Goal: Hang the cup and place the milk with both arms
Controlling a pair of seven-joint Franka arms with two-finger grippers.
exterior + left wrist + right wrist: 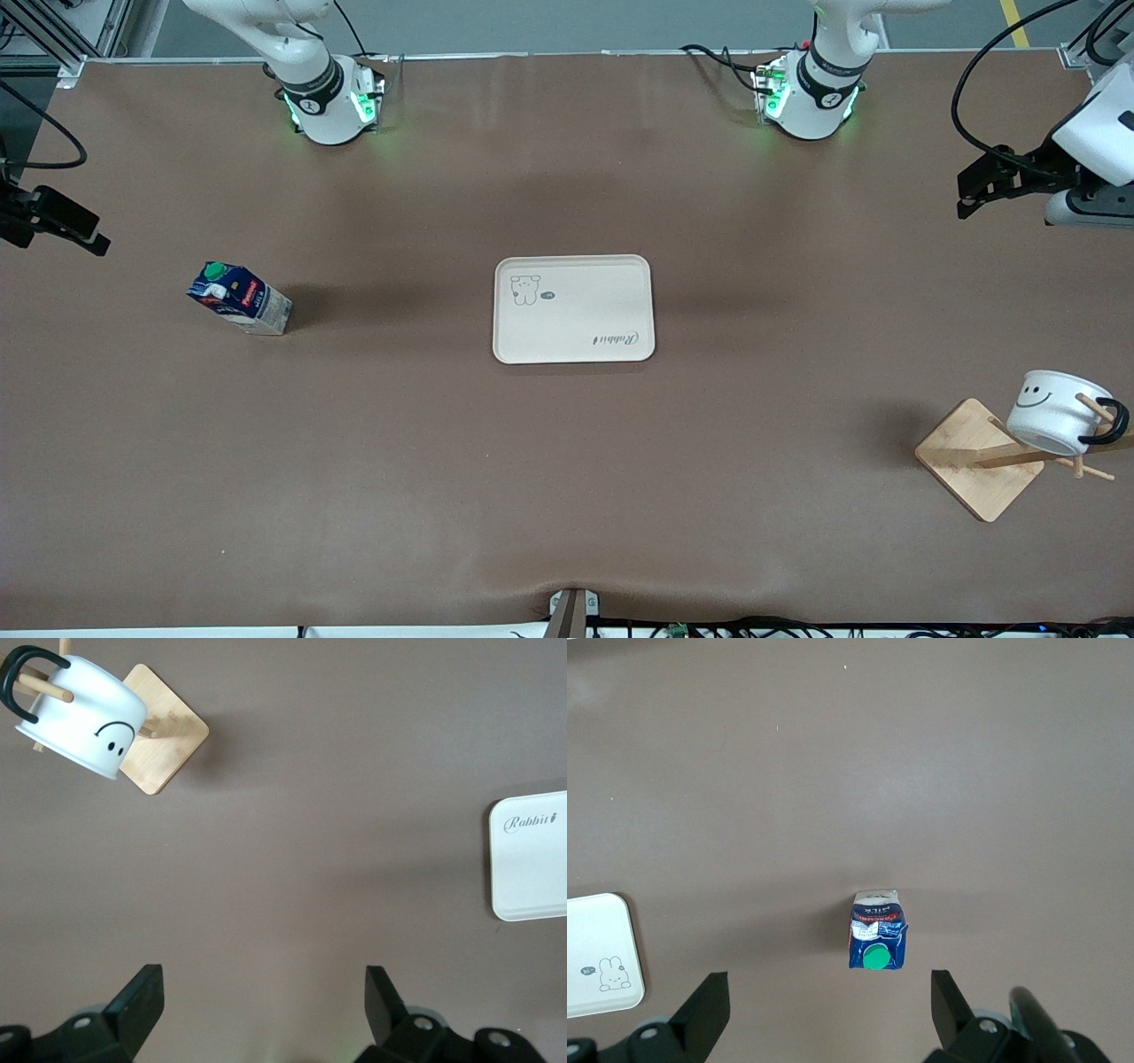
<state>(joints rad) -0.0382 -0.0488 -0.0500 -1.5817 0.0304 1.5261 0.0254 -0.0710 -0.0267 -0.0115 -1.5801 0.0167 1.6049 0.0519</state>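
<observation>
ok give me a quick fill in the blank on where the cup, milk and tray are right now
1. The cup hangs by its handle on the wooden ____.
2. The milk stands on the table toward the ____ arm's end.
3. The tray holds ____.
4. The left gripper and right gripper are both ____.

Missing words: rack; right; nothing; open

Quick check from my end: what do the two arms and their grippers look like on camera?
Both arms are white with black joint bands, green lights glowing at their bases and black cables trailing there. The left gripper and right gripper each have two black, blocky fingers.
</observation>
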